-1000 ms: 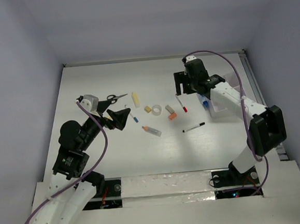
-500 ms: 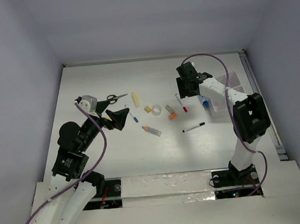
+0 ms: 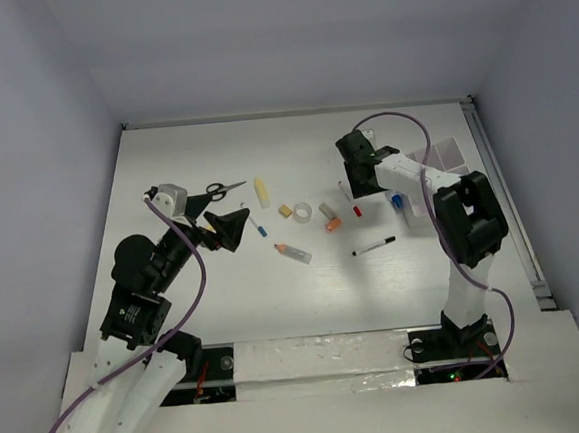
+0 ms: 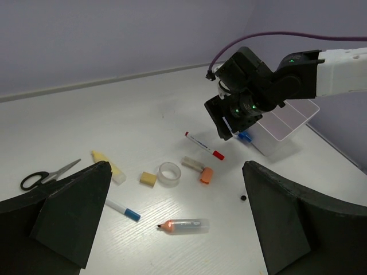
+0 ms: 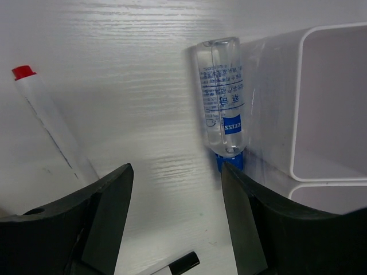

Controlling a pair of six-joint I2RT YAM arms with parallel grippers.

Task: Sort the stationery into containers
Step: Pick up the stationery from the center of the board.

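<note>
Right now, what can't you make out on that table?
- Right wrist view: the capped end of the red-capped pen is hidden behind the right hand.
- Right wrist view: the black marker is cut off by the bottom edge, and the white box by the right edge.
- Left wrist view: the handles of the scissors sit partly behind the left hand.
- Top view: the right arm covers part of the white box.

A white table (image 3: 184,155) w/ wood lines is seen, and pale purple-grey walls (image 3: 285,36) are set on 3 sides. A shiny white strip (image 3: 321,359) is stuck along the near edge. A thin rail (image 3: 523,253) is fixed at the rt edge.
</note>
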